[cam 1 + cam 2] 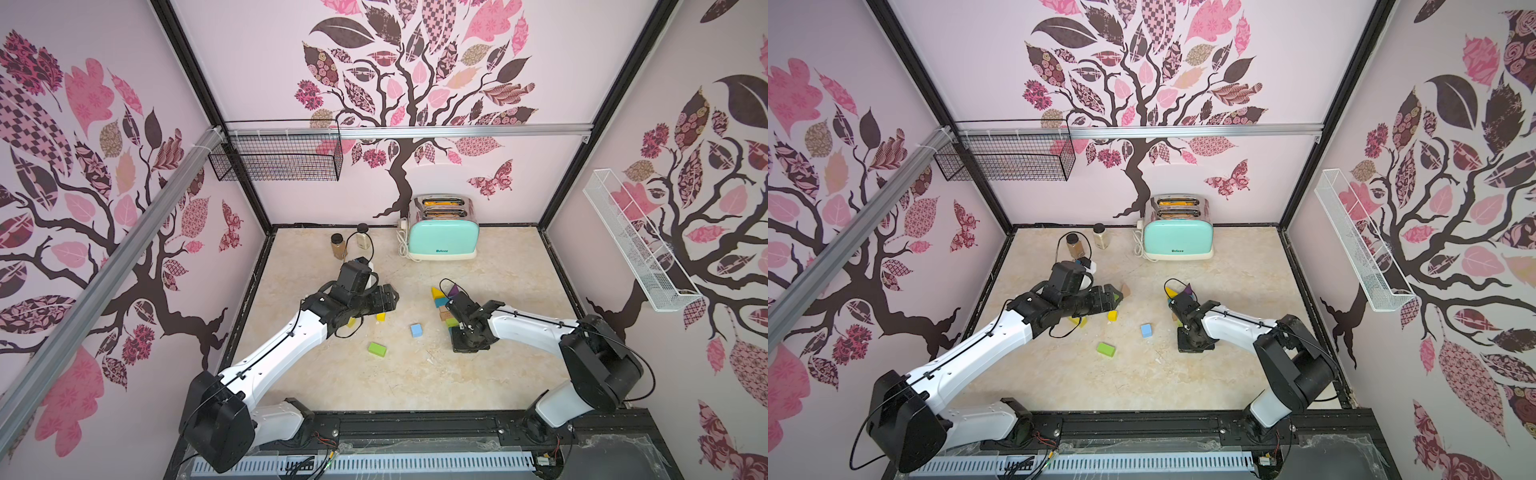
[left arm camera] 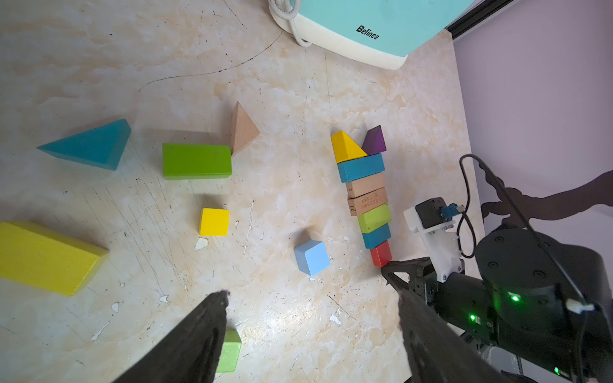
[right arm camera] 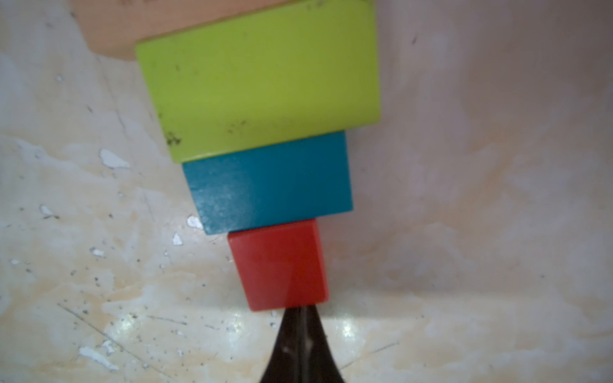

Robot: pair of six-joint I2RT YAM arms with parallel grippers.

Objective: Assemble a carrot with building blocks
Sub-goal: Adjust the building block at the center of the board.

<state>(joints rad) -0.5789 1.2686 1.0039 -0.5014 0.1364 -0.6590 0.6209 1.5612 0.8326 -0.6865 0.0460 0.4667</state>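
Wrist views show the right gripper (image 3: 301, 311), shut and empty, tips against the red cube (image 3: 280, 265) ending the block row (image 2: 365, 195). In both top views its arm (image 1: 532, 328) hides this. The left gripper (image 2: 313, 295) gapes empty over loose blocks (image 2: 214, 221).

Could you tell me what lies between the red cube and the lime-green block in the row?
A teal block, touching both, as the right wrist view shows.
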